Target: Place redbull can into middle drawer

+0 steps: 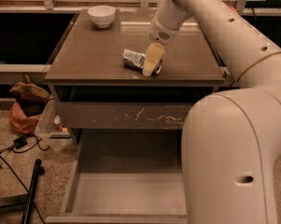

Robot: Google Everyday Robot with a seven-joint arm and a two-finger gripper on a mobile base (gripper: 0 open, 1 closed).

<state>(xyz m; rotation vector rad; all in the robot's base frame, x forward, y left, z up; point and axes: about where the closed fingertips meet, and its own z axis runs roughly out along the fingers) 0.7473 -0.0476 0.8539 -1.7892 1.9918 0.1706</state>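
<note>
At the bottom of the frame the middle drawer (126, 190) stands pulled out, its plain grey-brown floor bare between low side walls. The bulky cream body of the robot's arm (233, 157) fills the lower right corner and hides the drawer's right side. On the speckled floor at lower left lie black cables (9, 146) and a black pole (31, 190), with a clear plastic bin (49, 129) and an orange-brown bag (25, 106) just above them, beside the cabinet.

Above the open drawer, across the middle of the frame, runs a shut drawer front (126, 115) marked with pale scratches. Over it sits the brown surface (93, 55) of the cabinet.

The redbull can (133, 58) lies on its side on this surface, a little right of centre and near the front edge — silvery, crumpled-looking, its long axis running left to right. It is not in the drawer. The tool (150, 69) comes down from the upper right, its pale tip set against the can's right end and held a little above the surface. Whether the tool is released or clenched on the can cannot be told — its tip covers that end of the can.

Farther back, at the upper left of the surface, stands a white bowl (101, 16), well apart from the can.
</note>
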